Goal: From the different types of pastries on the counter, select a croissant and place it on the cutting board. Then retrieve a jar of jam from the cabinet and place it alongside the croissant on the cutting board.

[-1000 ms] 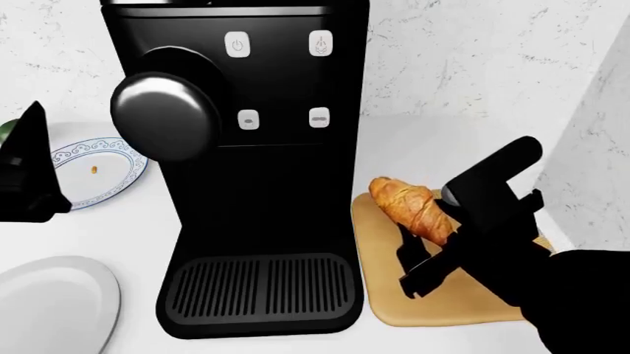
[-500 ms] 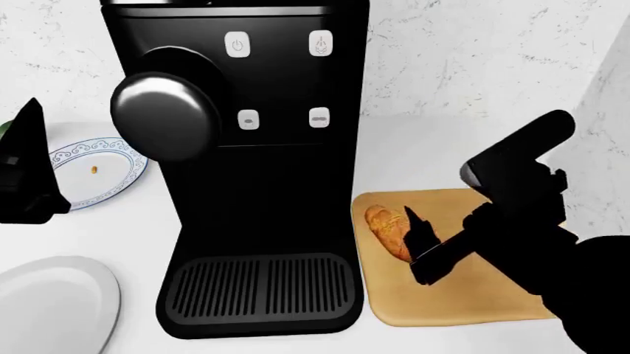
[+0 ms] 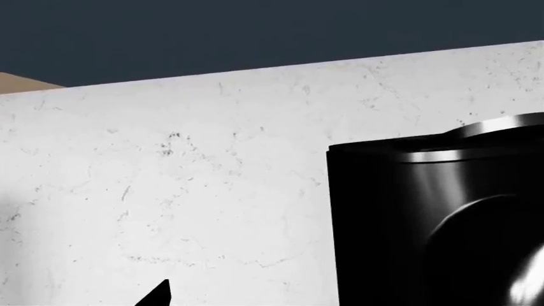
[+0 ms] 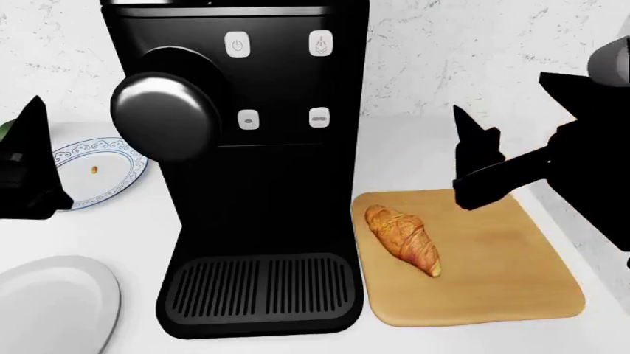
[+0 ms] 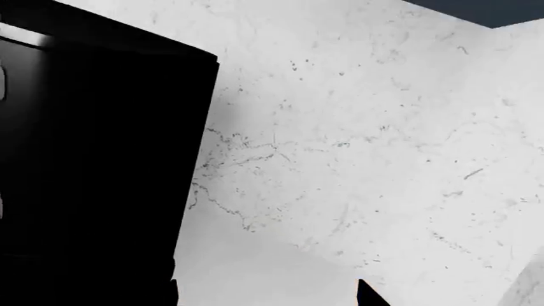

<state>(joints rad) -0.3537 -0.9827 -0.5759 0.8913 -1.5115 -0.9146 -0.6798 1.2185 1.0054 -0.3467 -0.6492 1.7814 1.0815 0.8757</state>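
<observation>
Croissant [image 4: 403, 239]: lies free on the cutting board [image 4: 512, 280], left half.
Right gripper [image 4: 476, 166]: empty, fingers spread, above the board's 12 o'clock edge.
Left gripper [image 4: 28, 166]: empty.
Next: lift clear of the coffee machine [image 4: 236, 147], seek the cabinet's jam.

Croissant [image 4: 403, 240]: golden-brown, ridged, darker orange at tips. Cutting board [image 4: 492, 265]: light tan wood. Worktop [image 4: 414, 147]: plain white. Coffee machine [image 4: 246, 184]: glossy black, white buttons, black round knob. Wall [image 5: 365, 140]: white with fine grey veining. Plate [image 4: 103, 171]: white, blue patterned rim. Second plate [image 4: 49, 302]: plain grey-white.
</observation>
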